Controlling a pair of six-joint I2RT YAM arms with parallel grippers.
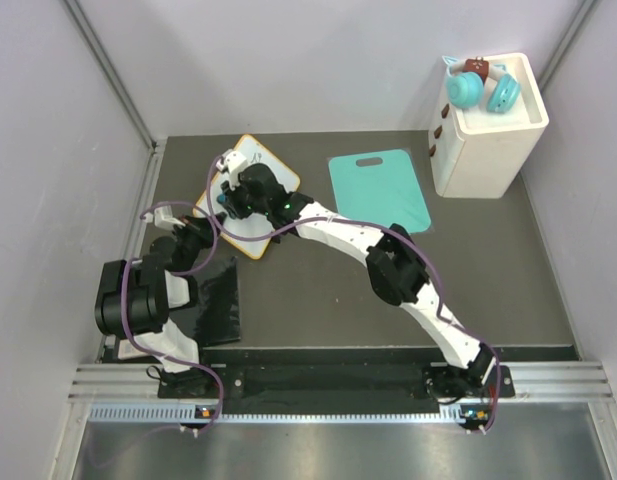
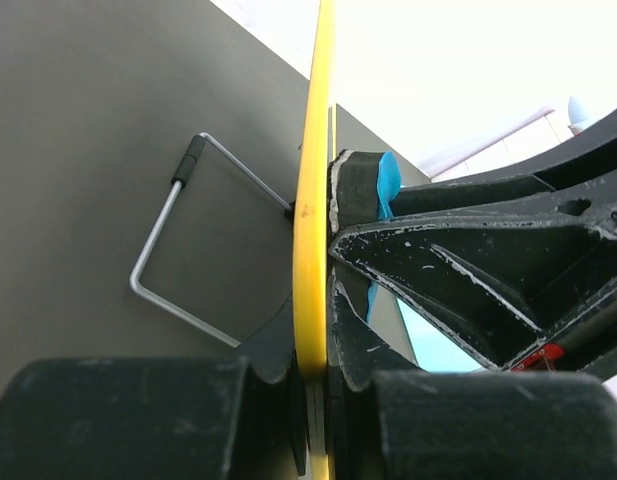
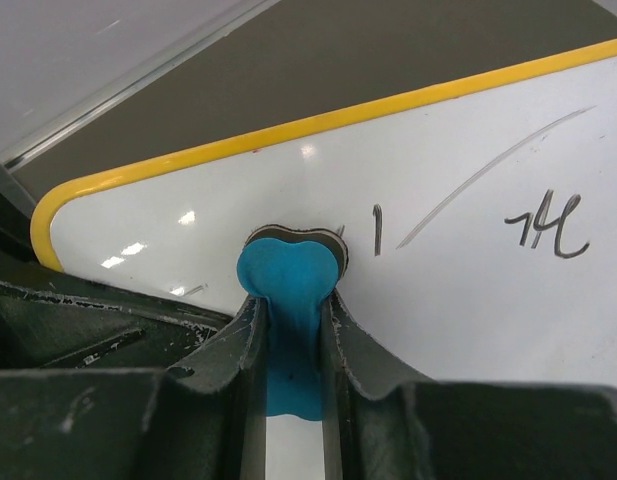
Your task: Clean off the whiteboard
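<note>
Two grippers meet at the whiteboard (image 1: 256, 158) in the overhead view: the left gripper (image 1: 208, 226) sits at the board's near-left edge, and the right gripper (image 1: 226, 199) is over the board face, just beyond the left one. Off to the right of the right gripper lies a teal cutting board (image 1: 380, 190), farther right a white box (image 1: 488, 150), and nearer than the left gripper a black mat (image 1: 213, 305). From the left wrist, the left gripper (image 2: 313, 335) is clamped on the board's yellow-orange frame (image 2: 316, 150), which runs straight up between its fingers; a wire stand (image 2: 163, 240) juts from the board's back to the left of the fingers, and to their right the blue eraser (image 2: 388, 185) presses against the board. From the right wrist, the right gripper (image 3: 288, 310) is closed narrow on the blue eraser (image 3: 288, 275), whose head touches the white surface (image 3: 468, 320) just ahead of the fingertips; black handwriting (image 3: 548, 235) lies to the right of the eraser, and the rounded frame corner curves past on the left
</note>
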